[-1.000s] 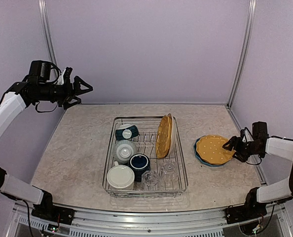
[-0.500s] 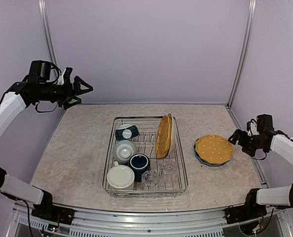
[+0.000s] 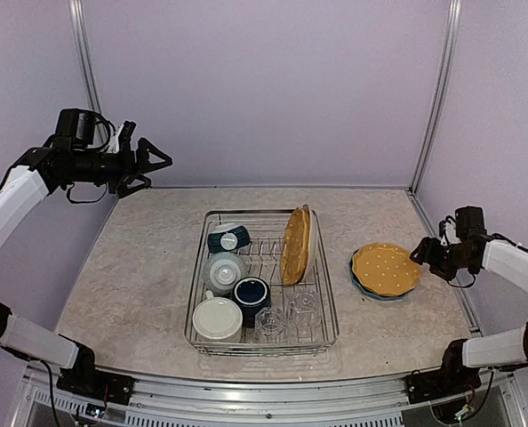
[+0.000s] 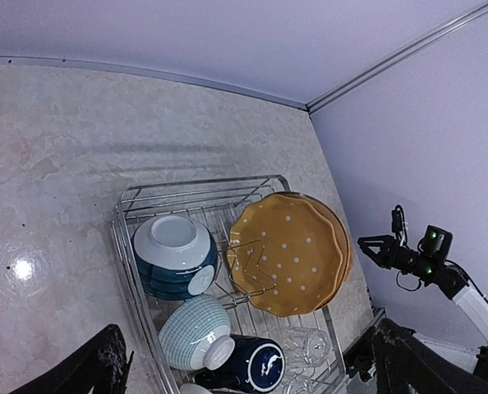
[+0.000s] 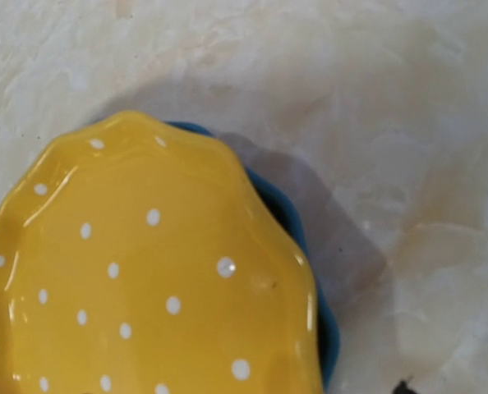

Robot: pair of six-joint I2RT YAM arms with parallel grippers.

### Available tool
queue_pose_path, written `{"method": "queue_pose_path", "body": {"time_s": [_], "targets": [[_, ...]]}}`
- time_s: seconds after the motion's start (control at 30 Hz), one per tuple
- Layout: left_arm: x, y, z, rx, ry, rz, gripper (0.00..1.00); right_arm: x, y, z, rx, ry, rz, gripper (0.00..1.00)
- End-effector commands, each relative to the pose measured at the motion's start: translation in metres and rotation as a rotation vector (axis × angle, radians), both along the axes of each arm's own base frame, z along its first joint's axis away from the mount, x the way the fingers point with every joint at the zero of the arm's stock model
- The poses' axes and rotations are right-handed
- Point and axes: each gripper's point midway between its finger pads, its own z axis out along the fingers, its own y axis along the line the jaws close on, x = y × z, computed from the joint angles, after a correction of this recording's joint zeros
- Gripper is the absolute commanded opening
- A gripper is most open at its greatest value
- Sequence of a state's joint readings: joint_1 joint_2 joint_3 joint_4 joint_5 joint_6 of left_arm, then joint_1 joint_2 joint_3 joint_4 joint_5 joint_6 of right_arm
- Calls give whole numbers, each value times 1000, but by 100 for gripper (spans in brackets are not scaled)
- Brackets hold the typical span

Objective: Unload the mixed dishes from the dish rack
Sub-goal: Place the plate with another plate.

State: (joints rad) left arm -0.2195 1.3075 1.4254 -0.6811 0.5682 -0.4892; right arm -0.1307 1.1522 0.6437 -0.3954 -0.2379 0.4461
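Note:
The dish rack (image 3: 328,298) sits mid-table. In it are upright yellow dotted plates (image 3: 295,245), a teal bowl (image 3: 228,238), a pale striped cup (image 3: 224,269), a navy mug (image 3: 251,294), a cream mug (image 3: 217,318) and clear tumblers (image 3: 270,322). To its right, a yellow dotted plate (image 3: 385,269) lies on a blue plate (image 5: 310,246). My right gripper (image 3: 421,253) hovers just off that stack's right edge, open and empty. The left gripper (image 3: 157,162) hangs open, high above the table's far left; its view looks down on the rack (image 4: 125,246) and the plates (image 4: 289,250).
Metal frame posts (image 3: 433,98) and purple walls close in the back and sides. The plate stack sits close to the table's right edge (image 3: 464,302). Bare marbled tabletop (image 3: 131,267) lies left of the rack.
The right gripper moved off the yellow dotted plate on the blue plate, drew back to the right, then eased slightly towards the stack. The left gripper edged slightly right.

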Motion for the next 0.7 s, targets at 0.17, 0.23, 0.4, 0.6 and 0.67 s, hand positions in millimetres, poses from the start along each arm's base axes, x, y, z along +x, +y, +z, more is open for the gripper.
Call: {"method": "queue_pose_path", "body": {"time_s": [0.17,0.23,0.4,0.6,0.67], "targets": [[-5,-8,-2,42,-15,-28,99,7,7,-29,-8,50,14,77],[-5,-9,-2,46,-17,-31,99,7,10,-33,-15,59,19,77],[-7,-13,-5,57,-16,-42,99,9,23,-31,34,26,47,77],[-10,-19,-6,66,-21,-59,99,4,2,-18,-110,68,-5,83],[-10,-20,-7,71,-18,-61,99,3,3,-5,-130,48,-1,87]]}}
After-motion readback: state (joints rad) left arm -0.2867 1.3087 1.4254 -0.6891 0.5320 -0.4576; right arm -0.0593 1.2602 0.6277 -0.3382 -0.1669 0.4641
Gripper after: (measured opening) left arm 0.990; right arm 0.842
